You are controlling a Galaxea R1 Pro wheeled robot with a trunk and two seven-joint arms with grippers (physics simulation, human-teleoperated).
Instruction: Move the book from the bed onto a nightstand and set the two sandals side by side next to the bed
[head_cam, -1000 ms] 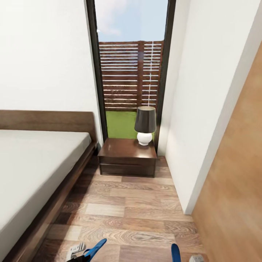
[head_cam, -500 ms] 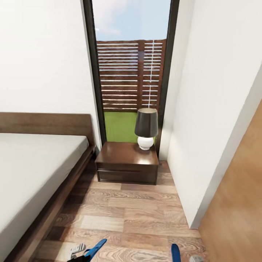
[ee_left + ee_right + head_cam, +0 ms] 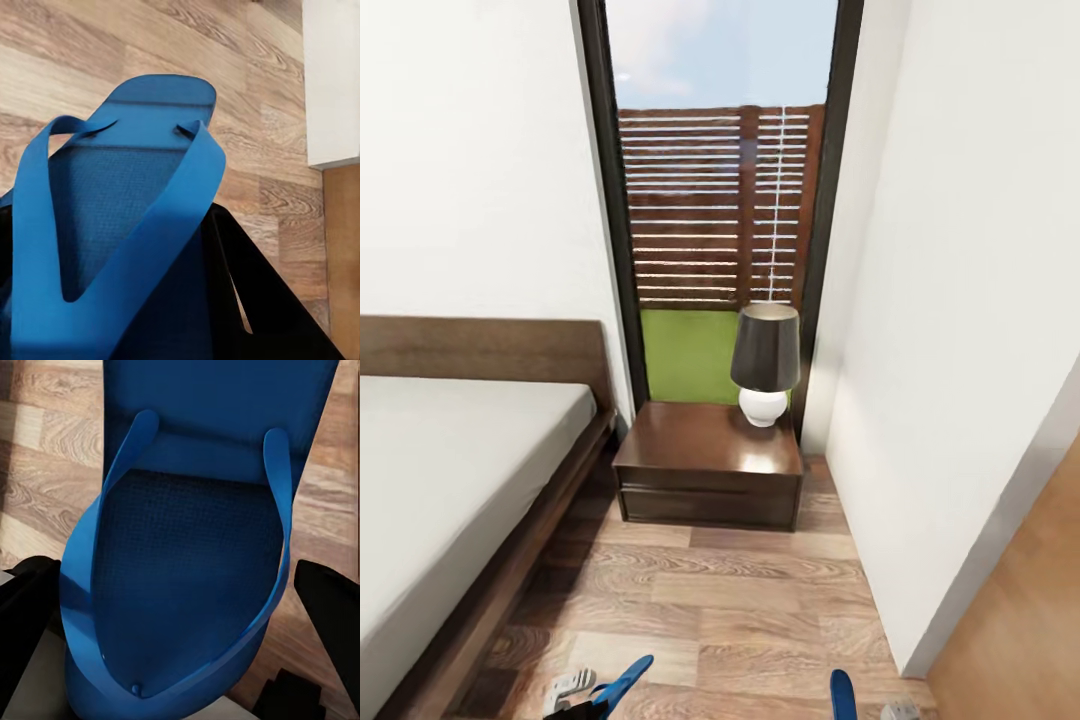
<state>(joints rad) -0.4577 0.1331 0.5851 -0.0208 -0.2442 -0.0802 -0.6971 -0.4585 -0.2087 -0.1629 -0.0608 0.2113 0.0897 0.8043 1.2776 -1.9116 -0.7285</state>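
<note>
Sandals first: you have one blue sandal (image 3: 127, 225) in your left gripper (image 3: 217, 315), whose dark fingers (image 3: 255, 300) sit against the sole low in the left wrist frame and appear clamped on it, straps toward the camera and heel toward the plank floor (image 3: 247, 97). Your right gripper (image 3: 180, 690) carries the other blue sandal (image 3: 187, 570); black fingers (image 3: 330, 600) stand at either side of it near the lower corners of the right wrist frame, and you cannot tell from this whether they press on it. In the head view the two blue tips poke up at the bottom edge, the left sandal (image 3: 622, 683) beside a white gripper part (image 3: 568, 687), the right sandal (image 3: 843, 694) nearer the lower right. Ahead of you, centre frame, stands the nightstand (image 3: 708, 470), its top bare except for a lamp (image 3: 765, 365) with a dark shade at its back right corner. The bed (image 3: 450, 480) fills the lower left with its headboard (image 3: 480, 345) against the wall, and open wood floor (image 3: 730, 600) lies between you and the nightstand. A white wall (image 3: 960, 300) runs down the right, with a brown panel (image 3: 1030, 620) in the lower right corner, and a tall window (image 3: 720, 200) behind the nightstand shows fence and grass. Compared with a second ago, the whole view has shifted: the nightstand looks larger and lower in frame, and the brown panel takes up less of the right side.
</note>
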